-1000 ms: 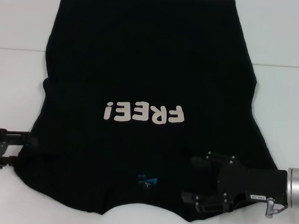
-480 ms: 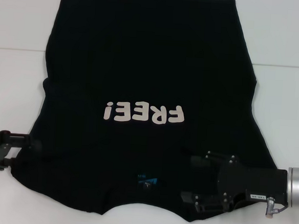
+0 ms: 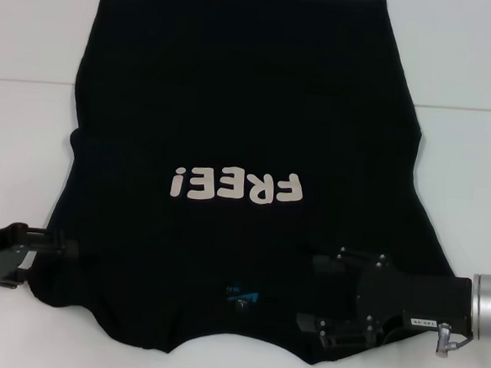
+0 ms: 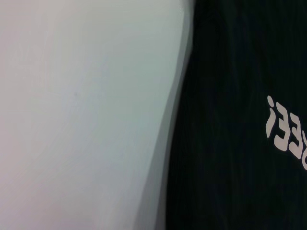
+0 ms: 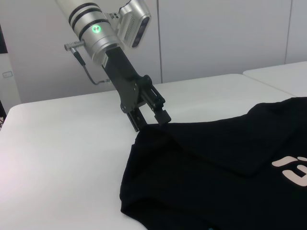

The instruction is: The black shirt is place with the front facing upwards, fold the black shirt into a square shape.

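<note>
Black shirt [image 3: 241, 133]: spread front-up across the white table [image 3: 472, 73], filling the middle of the head view; collar at the bottom edge, hem at the top
Lettering [image 3: 235, 186]: pale "FREE!" at frame centre, reading upside down
Neck tag [image 3: 242, 297]: small, blue, lower centre just above the collar curve
Left gripper [image 3: 56, 245]: lower left of the frame, fingers open at the shirt's sleeve edge, cloth lifted slightly there in the right wrist view [image 5: 152, 120]
Right gripper [image 3: 310, 291]: lower right, lying over the shirt's shoulder area, fingers spread apart
</note>
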